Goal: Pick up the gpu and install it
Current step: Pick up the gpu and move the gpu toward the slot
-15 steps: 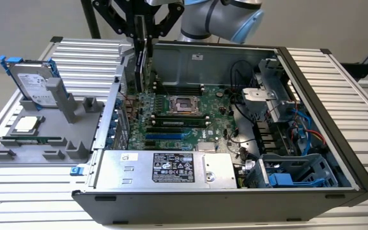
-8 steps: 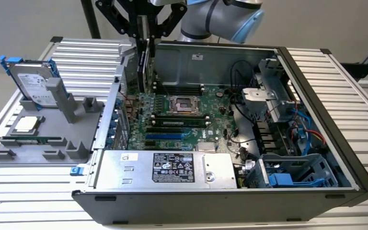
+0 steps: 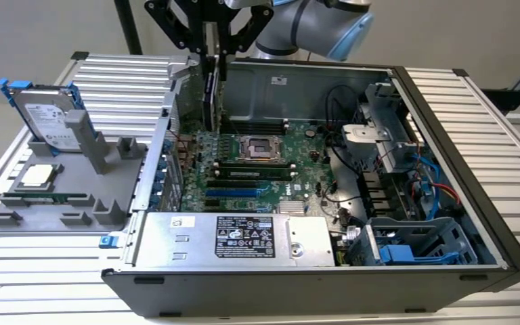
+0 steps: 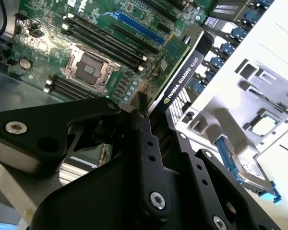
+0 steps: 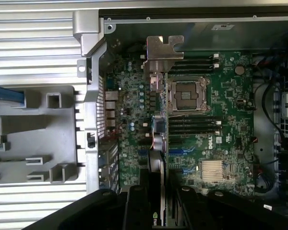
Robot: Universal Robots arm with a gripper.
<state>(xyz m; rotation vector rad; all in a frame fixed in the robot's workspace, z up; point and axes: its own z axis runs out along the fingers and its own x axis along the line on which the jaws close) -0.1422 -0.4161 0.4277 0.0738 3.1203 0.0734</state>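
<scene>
Exterior view: my end effector [image 3: 212,49] grips the gpu [image 3: 212,91], which hangs directly below it, long axis upright, over the motherboard [image 3: 310,172].

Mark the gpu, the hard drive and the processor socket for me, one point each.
gpu [image 4: 185,76], second wrist view, on its black cooler edge.
hard drive [image 3: 48,118], exterior view, on its labelled silver face.
processor socket [image 5: 187,93], first wrist view, on its centre.

One gpu [image 3: 211,88], one open computer case [image 3: 287,291], one motherboard [image 3: 305,183], one power supply [image 3: 233,237], and there on the single grey holder [image 3: 38,215], one hard drive [image 3: 51,118], one processor chip [image 3: 38,176], one memory stick [image 3: 43,198].
</scene>
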